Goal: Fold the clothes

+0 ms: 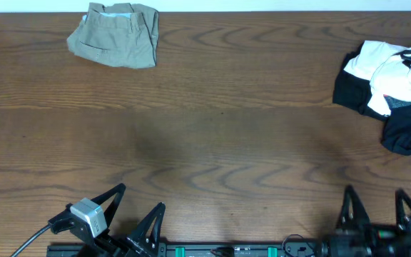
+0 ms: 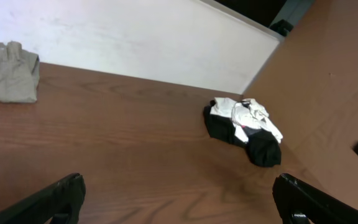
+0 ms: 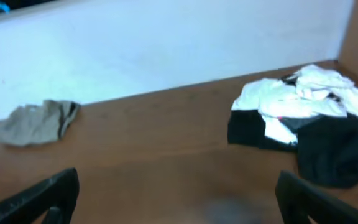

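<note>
Clothes lie crumpled at the table's far left corner, while the left pincer and right pincer hover high at its near edge, spread wide, empty.

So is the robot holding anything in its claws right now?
No, nothing. The left gripper and the right gripper are both open and empty, and the khaki clothes lie far off, untouched.
</note>
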Action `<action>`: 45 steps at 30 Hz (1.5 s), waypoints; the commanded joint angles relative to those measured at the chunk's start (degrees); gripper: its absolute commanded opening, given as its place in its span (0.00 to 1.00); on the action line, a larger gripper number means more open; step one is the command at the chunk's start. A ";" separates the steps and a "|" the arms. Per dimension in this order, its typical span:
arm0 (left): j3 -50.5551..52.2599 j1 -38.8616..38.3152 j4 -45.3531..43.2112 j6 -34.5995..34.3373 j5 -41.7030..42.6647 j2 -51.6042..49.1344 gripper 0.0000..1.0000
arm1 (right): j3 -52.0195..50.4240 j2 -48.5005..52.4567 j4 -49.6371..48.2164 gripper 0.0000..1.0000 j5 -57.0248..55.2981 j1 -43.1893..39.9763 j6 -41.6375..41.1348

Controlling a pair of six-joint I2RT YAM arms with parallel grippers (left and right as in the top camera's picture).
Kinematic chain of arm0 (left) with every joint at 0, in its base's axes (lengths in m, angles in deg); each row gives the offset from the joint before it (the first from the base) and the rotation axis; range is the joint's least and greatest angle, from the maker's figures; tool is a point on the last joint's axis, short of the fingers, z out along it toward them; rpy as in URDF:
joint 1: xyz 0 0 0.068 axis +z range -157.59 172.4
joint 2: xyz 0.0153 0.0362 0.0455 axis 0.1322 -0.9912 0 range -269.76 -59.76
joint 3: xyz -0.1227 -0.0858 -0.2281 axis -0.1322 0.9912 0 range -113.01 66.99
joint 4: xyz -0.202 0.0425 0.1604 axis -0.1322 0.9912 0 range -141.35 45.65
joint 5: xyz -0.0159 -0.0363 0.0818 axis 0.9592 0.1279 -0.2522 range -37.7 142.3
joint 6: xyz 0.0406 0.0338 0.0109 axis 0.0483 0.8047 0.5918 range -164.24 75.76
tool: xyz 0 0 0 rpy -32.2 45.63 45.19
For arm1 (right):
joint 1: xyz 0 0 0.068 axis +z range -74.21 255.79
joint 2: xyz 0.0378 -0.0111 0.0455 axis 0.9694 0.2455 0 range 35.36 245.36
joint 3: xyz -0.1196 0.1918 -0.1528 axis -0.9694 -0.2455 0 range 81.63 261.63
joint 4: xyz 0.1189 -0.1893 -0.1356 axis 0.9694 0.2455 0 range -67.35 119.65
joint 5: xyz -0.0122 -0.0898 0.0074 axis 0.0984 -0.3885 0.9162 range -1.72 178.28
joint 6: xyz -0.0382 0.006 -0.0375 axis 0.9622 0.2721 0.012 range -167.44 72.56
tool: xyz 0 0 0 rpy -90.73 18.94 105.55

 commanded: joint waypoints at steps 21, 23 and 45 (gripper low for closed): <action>-0.04 0.17 0.00 0.55 -0.28 -0.11 0.98 | -40.68 -4.59 -49.40 0.99 1.99 -0.07 6.27; -0.04 0.17 0.00 0.55 -0.26 -0.11 0.98 | -43.10 -4.59 -52.74 0.99 2.45 -0.04 6.32; -0.04 0.17 0.00 0.52 -0.28 -0.11 0.98 | -51.58 -4.61 -56.87 0.99 8.11 0.55 17.27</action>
